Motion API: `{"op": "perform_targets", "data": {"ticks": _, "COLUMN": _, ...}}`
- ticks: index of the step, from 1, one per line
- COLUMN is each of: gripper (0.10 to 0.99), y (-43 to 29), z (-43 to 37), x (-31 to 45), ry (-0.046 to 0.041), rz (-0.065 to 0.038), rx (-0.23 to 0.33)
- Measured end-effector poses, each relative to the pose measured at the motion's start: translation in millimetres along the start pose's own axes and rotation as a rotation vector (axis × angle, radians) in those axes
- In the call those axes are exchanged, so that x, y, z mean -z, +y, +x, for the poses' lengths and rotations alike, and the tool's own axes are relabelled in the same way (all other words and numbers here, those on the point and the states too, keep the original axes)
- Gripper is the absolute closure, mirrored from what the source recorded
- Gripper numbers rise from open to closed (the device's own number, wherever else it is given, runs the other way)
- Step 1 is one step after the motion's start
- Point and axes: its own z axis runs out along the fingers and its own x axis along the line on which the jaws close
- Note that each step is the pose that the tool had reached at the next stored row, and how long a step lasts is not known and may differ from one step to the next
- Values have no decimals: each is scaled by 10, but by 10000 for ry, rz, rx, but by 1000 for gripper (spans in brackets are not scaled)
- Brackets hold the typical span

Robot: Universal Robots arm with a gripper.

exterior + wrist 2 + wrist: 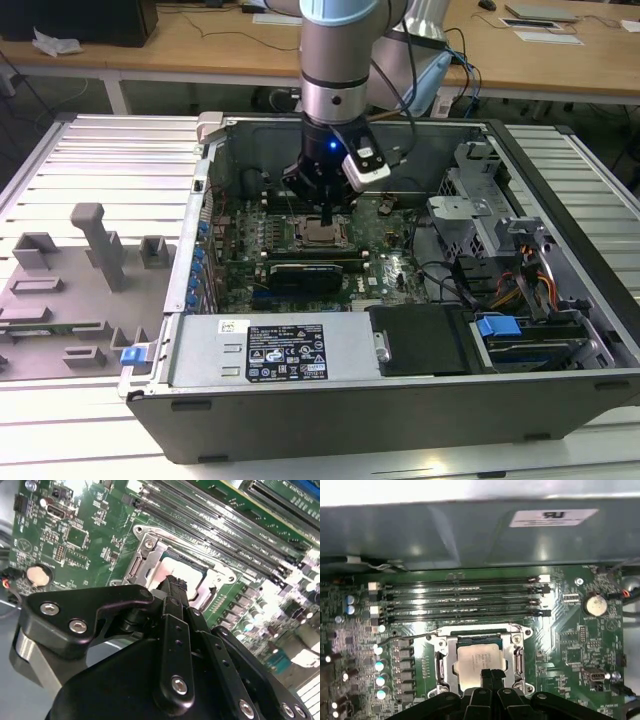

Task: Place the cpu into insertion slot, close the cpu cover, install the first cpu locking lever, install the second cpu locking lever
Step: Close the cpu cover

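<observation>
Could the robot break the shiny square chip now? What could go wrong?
1. The pincer is shut and sits right at the edge of the cpu. Pressing too hard there might scratch or shift it.
2. A thin wire lever looks unlatched beside the cpu cover. If it is bumped, it could bend, or the cover might lift.

One arm (338, 60) is carrying one pincer (492, 671) over one open case (400, 400). Inside, one board (570, 645) is showing, bearing one cpu (479, 659), one cpu slot (480, 641) and one cover (445, 645). Four memory slots (460, 602) are lying side by side. One coin cell (594, 604) and one black card (305, 272) are sitting on the board. One tabletop (120, 160) is carrying the case.
</observation>
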Motion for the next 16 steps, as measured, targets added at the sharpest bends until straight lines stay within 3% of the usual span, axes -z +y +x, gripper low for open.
{"op": "perform_targets", "data": {"ticks": 5, "gripper": 980, "y": -25, "z": 71, "x": -41, "ry": -3, "rz": -132, "rx": 371}}
{"op": "perform_targets", "data": {"ticks": 10, "gripper": 980, "y": -31, "z": 271, "x": -76, "ry": -3, "rz": -188, "rx": 517}}
{"op": "perform_targets", "data": {"ticks": 16, "gripper": 980, "y": -32, "z": 364, "x": -168, "ry": -5, "rz": -219, "rx": 734}}
